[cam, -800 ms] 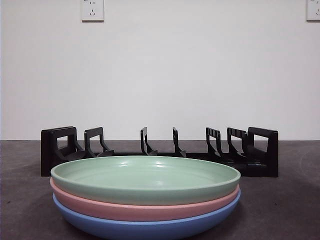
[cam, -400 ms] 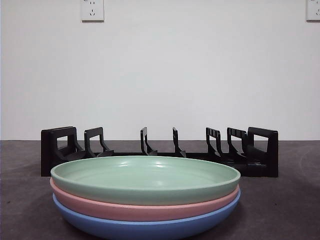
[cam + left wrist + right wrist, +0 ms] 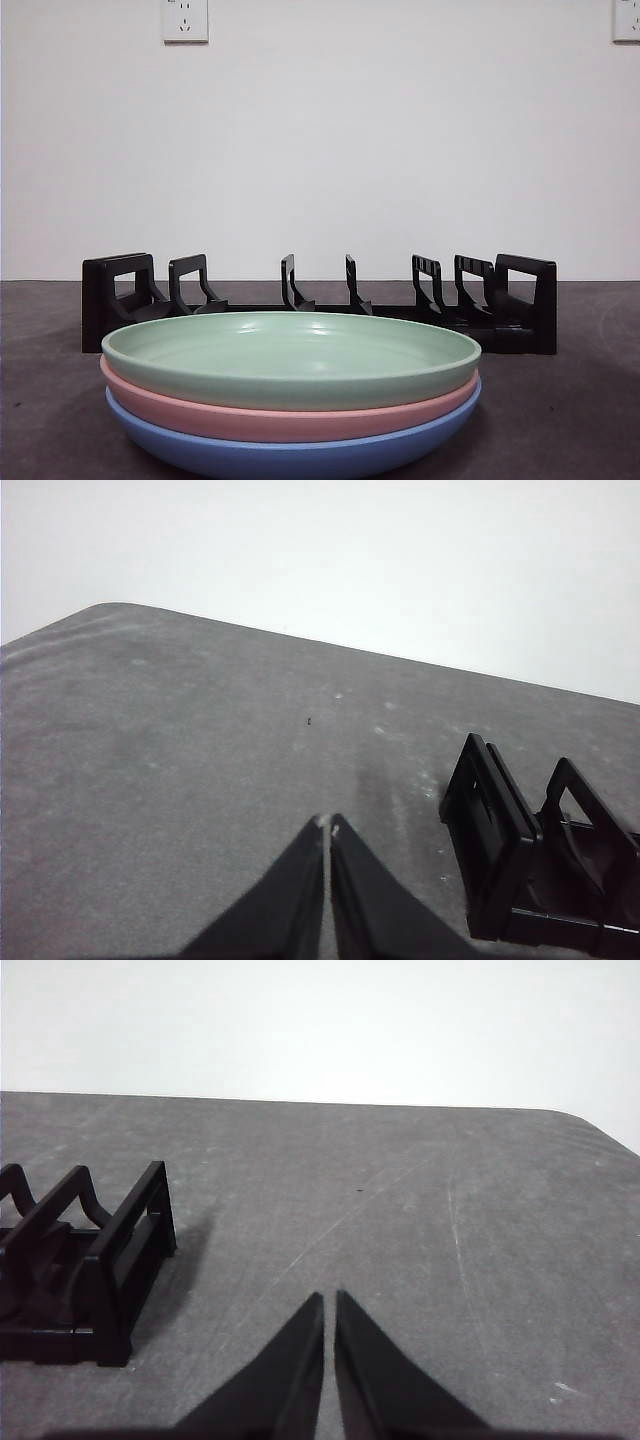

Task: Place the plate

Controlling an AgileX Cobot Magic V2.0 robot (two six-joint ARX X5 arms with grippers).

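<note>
Three plates are stacked near the camera in the front view: a green plate (image 3: 290,355) on top, a pink plate (image 3: 280,418) under it and a blue plate (image 3: 290,455) at the bottom. Behind the stack stands a black slotted rack (image 3: 320,305) with nothing in its slots. My left gripper (image 3: 328,827) is shut and holds nothing, over bare table beside one end of the rack (image 3: 540,860). My right gripper (image 3: 329,1300) is shut and holds nothing, beside the other end of the rack (image 3: 90,1270). Neither arm shows in the front view.
The dark grey table (image 3: 570,410) runs back to a white wall. Two wall sockets (image 3: 185,20) sit high on that wall. A rounded table corner (image 3: 110,608) shows in the left wrist view.
</note>
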